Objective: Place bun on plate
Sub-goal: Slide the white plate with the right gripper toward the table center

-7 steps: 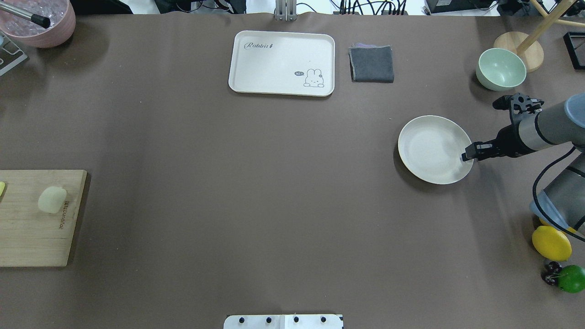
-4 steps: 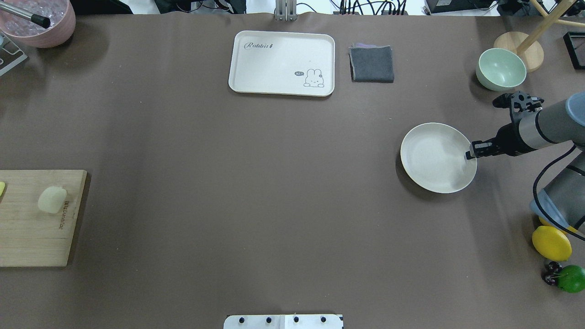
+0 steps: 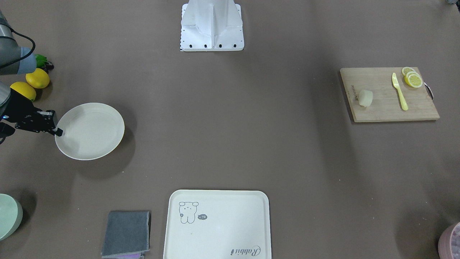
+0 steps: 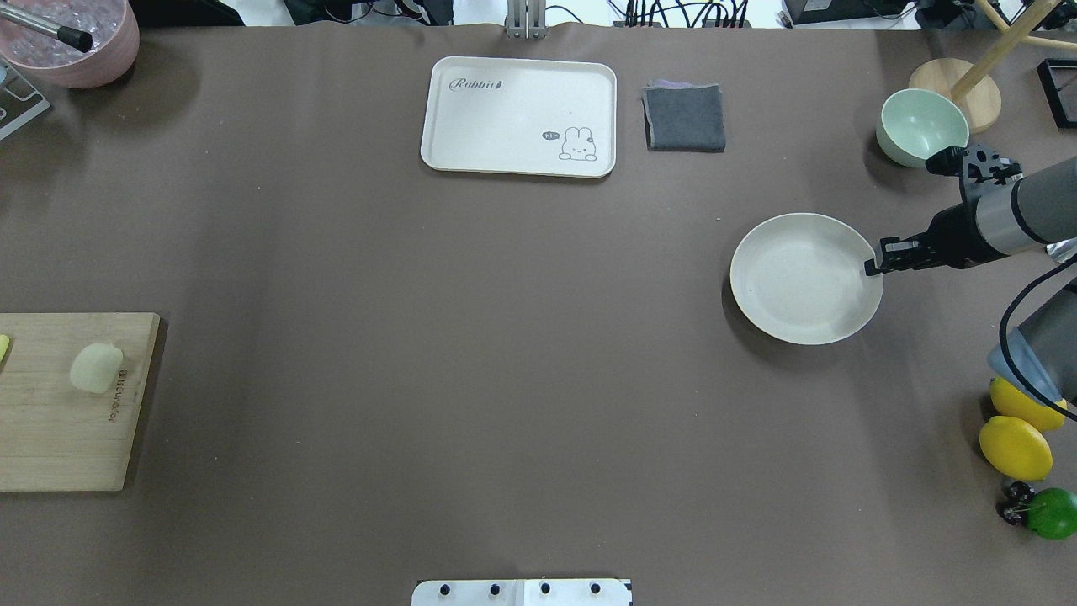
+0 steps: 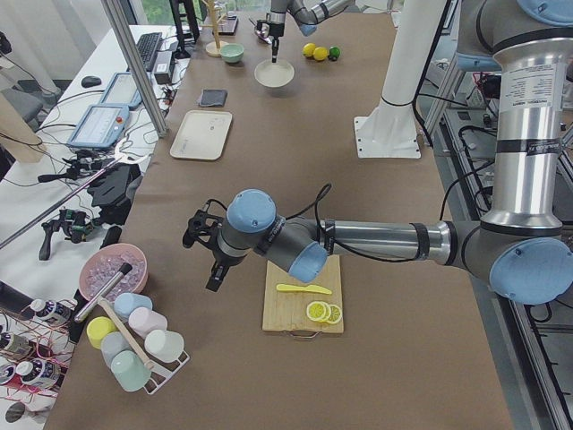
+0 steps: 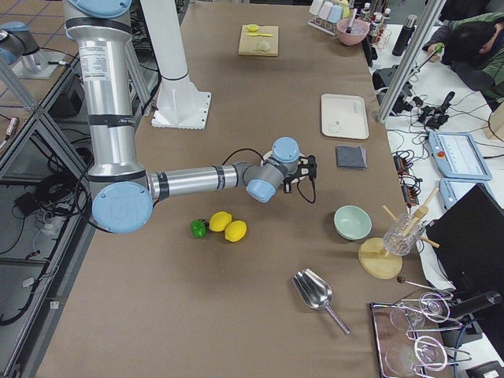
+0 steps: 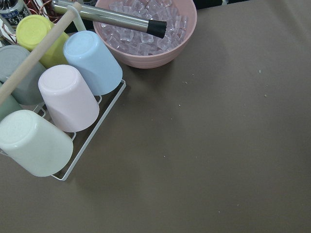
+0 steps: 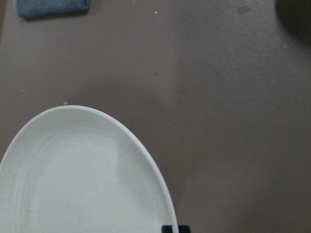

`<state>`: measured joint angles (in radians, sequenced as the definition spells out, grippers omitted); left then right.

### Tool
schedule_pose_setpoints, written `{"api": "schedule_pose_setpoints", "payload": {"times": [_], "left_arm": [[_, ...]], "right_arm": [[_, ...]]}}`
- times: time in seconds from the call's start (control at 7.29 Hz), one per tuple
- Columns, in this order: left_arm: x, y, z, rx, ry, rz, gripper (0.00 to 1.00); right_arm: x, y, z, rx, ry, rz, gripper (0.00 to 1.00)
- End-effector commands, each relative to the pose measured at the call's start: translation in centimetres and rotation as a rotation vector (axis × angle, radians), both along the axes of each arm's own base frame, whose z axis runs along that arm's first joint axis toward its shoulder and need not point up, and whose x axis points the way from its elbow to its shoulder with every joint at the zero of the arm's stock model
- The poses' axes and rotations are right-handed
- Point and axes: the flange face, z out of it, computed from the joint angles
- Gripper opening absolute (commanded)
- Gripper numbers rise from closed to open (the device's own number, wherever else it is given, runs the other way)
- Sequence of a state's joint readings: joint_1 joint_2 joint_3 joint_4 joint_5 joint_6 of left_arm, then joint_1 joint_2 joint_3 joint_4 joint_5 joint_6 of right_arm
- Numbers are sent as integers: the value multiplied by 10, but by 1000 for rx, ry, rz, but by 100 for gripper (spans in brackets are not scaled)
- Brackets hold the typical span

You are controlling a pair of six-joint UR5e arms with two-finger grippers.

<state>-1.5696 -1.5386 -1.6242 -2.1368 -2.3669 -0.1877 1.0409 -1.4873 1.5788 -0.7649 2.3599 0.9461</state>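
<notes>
The bun [image 4: 95, 368] is a small pale lump lying on a wooden cutting board [image 4: 59, 438] at the table's left edge; the front view also shows the bun [image 3: 366, 98]. Far to the right, the round cream plate [image 4: 799, 278] hangs slightly above the table, casting an offset shadow. My right gripper [image 4: 872, 268] is shut on its right rim. One black fingertip [image 8: 176, 228] shows at the rim of the plate [image 8: 82, 184]. The plate [image 3: 90, 131] holds nothing. My left gripper [image 5: 215, 278] hovers near the pink ice bowl, far from the bun. I cannot tell whether it is open or shut.
A cream tray [image 4: 518, 116], grey cloth [image 4: 684, 118] and green bowl [image 4: 921, 126] sit along the far side. Two lemons [image 4: 1015, 446] and a green fruit [image 4: 1052, 512] lie under the right arm. A yellow knife [image 3: 399, 91] and lemon slices [image 3: 412, 78] share the board. Cups [image 7: 68, 97] stand racked.
The right gripper has drawn a little to the right and away, holding the plate's rim. The plate shifted with it, first nearer, then back. The bun has not moved.
</notes>
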Motion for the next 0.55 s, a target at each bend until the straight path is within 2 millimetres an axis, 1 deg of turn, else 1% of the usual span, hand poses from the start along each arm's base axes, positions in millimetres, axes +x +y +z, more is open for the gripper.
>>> {"api": "schedule_pose_setpoints", "payload": {"times": [0.0,0.14,0.27,0.41], "left_arm": [[-1,1,-2,1,0,-4,99],[0,0,1,-9,-1,-10,99],[0,-1,-1,-23,9,-25,99],[0,-1,0,-27,10,-26,99]], "right_arm": [[-10,-15,-76,-79,-124,28,0],[-51,7,-113,-123,-156,31,0],[-106,38,-140,-91,-144,66,0],[-161,55,-165,-91,-133,92,0]]}}
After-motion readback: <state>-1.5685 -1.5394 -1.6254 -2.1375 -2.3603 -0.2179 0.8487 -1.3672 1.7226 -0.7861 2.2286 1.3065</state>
